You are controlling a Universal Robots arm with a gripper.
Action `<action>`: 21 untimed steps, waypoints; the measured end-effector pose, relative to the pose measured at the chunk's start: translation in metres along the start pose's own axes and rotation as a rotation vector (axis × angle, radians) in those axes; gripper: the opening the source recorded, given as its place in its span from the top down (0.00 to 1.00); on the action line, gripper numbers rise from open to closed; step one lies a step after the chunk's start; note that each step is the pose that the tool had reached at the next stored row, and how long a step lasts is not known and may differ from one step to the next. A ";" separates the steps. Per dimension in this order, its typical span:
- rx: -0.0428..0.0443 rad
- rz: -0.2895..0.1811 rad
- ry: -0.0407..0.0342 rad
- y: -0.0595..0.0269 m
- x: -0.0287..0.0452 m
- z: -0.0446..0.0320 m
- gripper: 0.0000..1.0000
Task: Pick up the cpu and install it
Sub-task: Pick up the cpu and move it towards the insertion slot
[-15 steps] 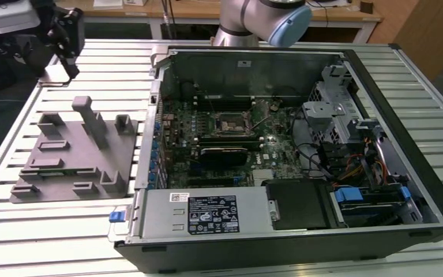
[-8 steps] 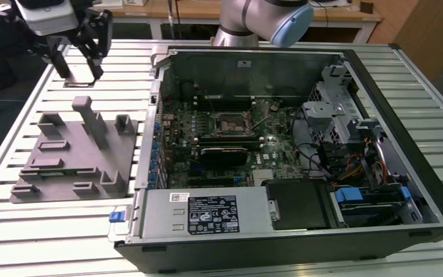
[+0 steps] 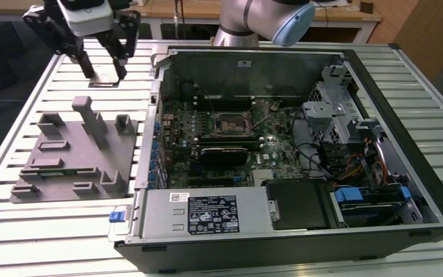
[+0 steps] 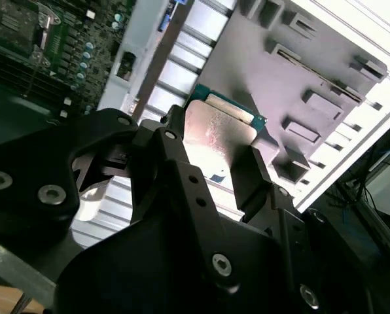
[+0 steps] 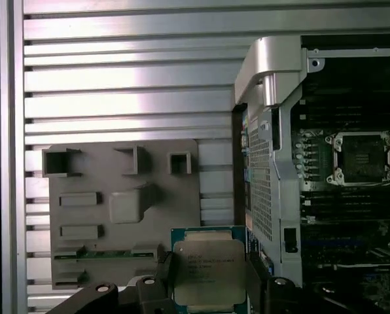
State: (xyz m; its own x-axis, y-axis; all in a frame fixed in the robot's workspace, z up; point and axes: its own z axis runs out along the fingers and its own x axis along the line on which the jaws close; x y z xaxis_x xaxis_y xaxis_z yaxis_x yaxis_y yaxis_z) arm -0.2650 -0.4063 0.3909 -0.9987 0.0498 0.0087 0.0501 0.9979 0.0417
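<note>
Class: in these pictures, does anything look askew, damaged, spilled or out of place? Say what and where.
Nothing stands out. The cpu sits straight in the gripper, the grey fixture lies flat on the slatted table, and the socket in the open computer case is empty with no damage visible.

The cpu [image 5: 209, 271] has a pale silver top with a teal-green rim. The gripper [image 3: 104, 74] is matte black. In the exterior view, the plain grey holder [image 3: 60, 167] at centre left lies on the table [image 3: 21, 225], which is silver with parallel ribs. The motherboard [image 3: 206, 124] is dark green, and the clip [image 3: 116, 216] at lower left is blue.
</note>
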 end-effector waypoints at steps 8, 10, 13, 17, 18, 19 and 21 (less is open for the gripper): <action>-0.0001 0.000 -0.0001 0.0019 -0.0359 0.0002 0.47; -0.0001 0.000 -0.0001 0.0023 -0.0447 0.0002 0.47; -0.0001 0.000 -0.0001 0.0030 -0.0584 0.0003 0.47; 0.0000 0.000 0.0000 0.0040 -0.0763 0.0003 0.47; 0.0000 0.000 0.0001 0.0042 -0.0807 0.0003 0.47; 0.0000 0.000 0.0000 0.0045 -0.0856 0.0003 0.47; 0.0000 0.000 0.0000 0.0049 -0.0942 0.0003 0.47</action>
State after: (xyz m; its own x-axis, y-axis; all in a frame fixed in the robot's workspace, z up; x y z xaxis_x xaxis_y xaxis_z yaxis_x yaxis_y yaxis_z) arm -0.1706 -0.4061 0.3899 -0.9987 0.0498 0.0088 0.0501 0.9979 0.0418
